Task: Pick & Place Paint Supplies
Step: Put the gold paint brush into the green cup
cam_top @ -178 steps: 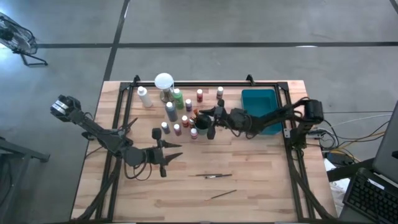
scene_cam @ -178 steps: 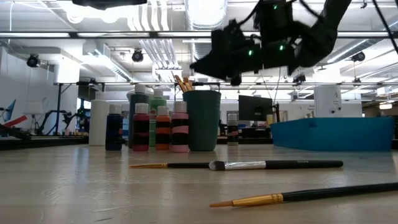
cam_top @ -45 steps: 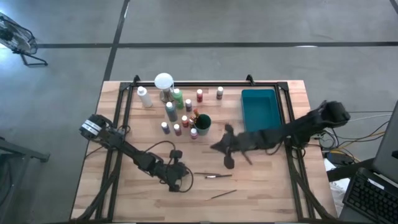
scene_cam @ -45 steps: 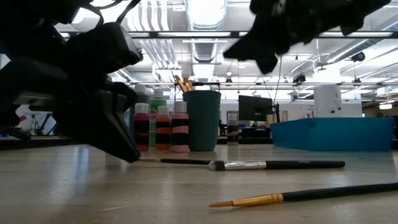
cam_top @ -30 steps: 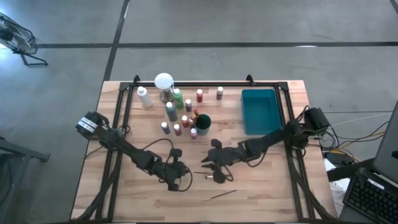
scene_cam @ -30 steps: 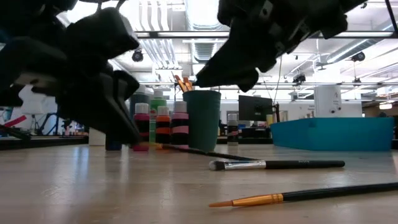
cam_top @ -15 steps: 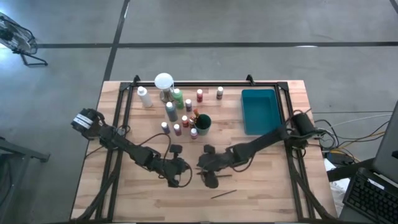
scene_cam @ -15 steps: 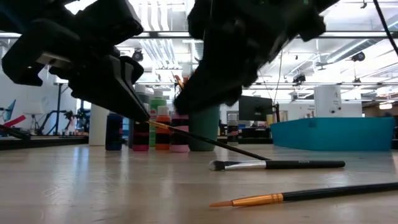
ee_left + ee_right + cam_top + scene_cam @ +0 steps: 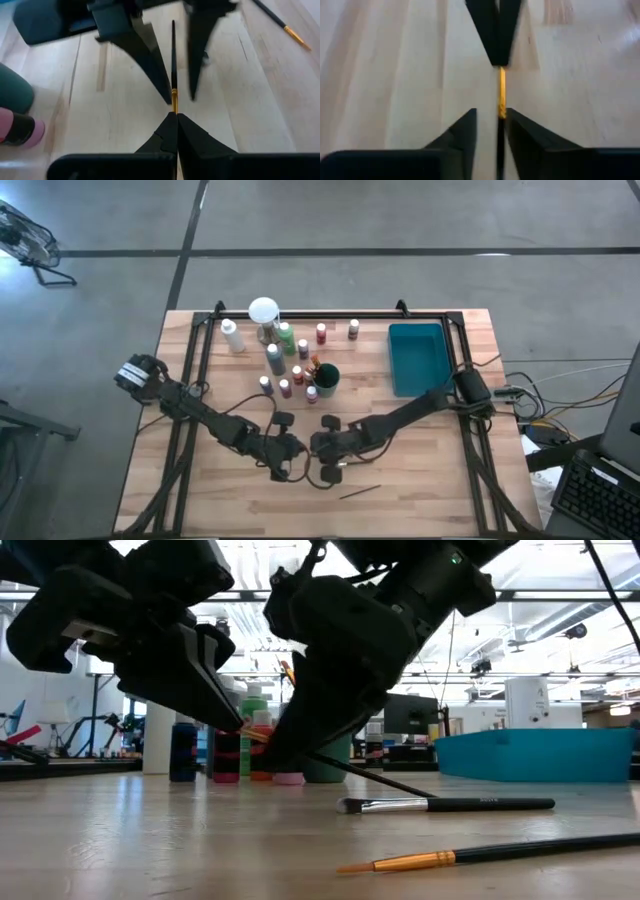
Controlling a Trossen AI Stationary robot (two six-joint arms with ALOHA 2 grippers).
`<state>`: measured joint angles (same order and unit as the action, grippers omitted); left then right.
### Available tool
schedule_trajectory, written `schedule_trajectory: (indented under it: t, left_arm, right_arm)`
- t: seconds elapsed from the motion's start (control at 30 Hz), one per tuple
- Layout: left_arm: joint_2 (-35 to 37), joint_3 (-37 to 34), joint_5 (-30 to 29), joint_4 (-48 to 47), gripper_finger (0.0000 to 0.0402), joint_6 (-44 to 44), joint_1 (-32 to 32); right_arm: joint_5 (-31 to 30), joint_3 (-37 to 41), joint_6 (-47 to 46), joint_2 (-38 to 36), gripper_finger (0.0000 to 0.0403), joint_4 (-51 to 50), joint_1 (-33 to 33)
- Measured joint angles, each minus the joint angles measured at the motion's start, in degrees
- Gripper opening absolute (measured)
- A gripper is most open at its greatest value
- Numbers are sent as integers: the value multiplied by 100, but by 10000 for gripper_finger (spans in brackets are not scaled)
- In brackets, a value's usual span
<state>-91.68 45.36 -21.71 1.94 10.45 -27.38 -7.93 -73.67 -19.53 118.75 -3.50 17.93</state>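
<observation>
My left gripper is shut on a thin dark brush near the table's near middle. In the low view the brush slants down from those fingers, and its handle end rests on the wood. My right gripper is open, its fingers standing on either side of the brush shaft, just past the gold ferrule; I cannot tell whether they touch it. Two more brushes lie flat on the table. White-capped paint bottles stand in a cluster toward the far side. My left gripper pinches the brush between its two fingertips at the gold ferrule, at the bristle end. The fingers lie along the brush, slanting down from the table's left. That end is lifted; the handle end stays on the table, so the brush sits tilted.
A dark teal cup with brushes stands beside the bottles. The teal tray sits at the far right. A round white-topped object stands at the far edge. One loose brush lies near the near edge. Bare wood stretches left and right of the grippers.
My right gripper has moved toward the table's near edge, up to my left gripper, and its open fingers now straddle the brush. My left gripper has raised the brush's ferrule end: the brush is tipped more steeply, its handle end still on the table.
</observation>
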Motion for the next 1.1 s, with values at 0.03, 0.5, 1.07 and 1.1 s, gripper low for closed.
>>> schedule_trajectory:
  t: [0.03,0.5,1.07,1.1]
  left_arm:
    - [0,0,2,-48,0,13,0]
    - [4,20,-116,-53,24,-25,1]
    - [1465,-474,-1911,15,168,-96,-118]
    - [1526,-549,-1966,160,168,-142,-116]
  right_arm:
    - [-2,-6,0,-27,62,-47,0]
    - [-379,120,-127,-317,11,-187,9]
    - [-2643,2410,95,-2428,10,2482,75]
    - [-2663,2637,385,-2523,10,3180,-7]
